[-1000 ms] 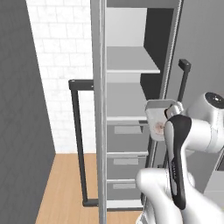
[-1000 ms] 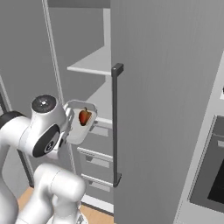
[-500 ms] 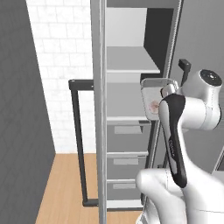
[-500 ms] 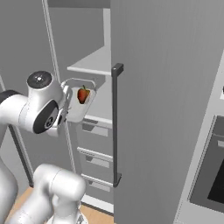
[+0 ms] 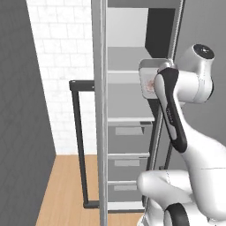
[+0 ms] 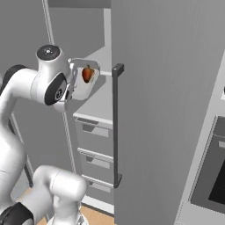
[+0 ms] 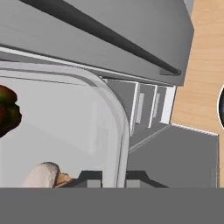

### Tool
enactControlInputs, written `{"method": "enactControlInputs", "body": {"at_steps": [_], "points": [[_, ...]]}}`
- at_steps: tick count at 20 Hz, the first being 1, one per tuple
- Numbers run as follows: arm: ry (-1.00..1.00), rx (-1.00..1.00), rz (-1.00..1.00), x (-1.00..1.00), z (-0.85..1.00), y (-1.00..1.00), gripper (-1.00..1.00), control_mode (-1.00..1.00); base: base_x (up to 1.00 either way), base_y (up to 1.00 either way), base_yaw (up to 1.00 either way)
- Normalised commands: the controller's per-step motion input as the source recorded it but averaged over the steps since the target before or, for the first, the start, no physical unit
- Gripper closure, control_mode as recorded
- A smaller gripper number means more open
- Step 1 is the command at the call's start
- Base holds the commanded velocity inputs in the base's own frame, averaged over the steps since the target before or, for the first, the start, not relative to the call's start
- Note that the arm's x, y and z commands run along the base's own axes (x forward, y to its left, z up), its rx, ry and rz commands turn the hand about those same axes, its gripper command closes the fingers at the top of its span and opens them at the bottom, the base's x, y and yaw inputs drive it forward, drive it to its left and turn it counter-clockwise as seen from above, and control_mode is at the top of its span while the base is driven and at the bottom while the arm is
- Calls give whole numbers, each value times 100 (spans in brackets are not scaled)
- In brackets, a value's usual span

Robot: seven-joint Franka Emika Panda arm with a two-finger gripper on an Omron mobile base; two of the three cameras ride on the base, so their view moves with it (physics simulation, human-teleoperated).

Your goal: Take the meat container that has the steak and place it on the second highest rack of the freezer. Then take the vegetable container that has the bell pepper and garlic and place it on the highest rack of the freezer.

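Beside upper shelf (image 6: 102,61), container (image 6: 84,79) higher.

A white brick wall (image 5: 62,66) stood at the far left. Light wooden floor (image 5: 66,190) lay below. A black-glass wall oven (image 6: 211,176) sat at the right.

Arm and held vegetable container (image 6: 84,79) sit higher in frame than before, now level with the highest rack (image 6: 99,56).
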Motion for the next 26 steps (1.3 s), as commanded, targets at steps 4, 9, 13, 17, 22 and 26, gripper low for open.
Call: {"method": "enactControlInputs", "body": {"at_steps": [4,9,13,17,22,26], "points": [[-11,0,0,74,9,0,100,-100,0,0,0],[-3,0,0,68,36,0,100,-100,0,0,0],[7,0,0,69,63,0,100,-100,0,0,0],[7,0,-1,86,24,0,100,-100,0,0,0],[-1,0,-4,82,-20,0,100,-100,0,0,0],[-5,0,-4,90,-33,0,100,-100,0,0,0]]}}
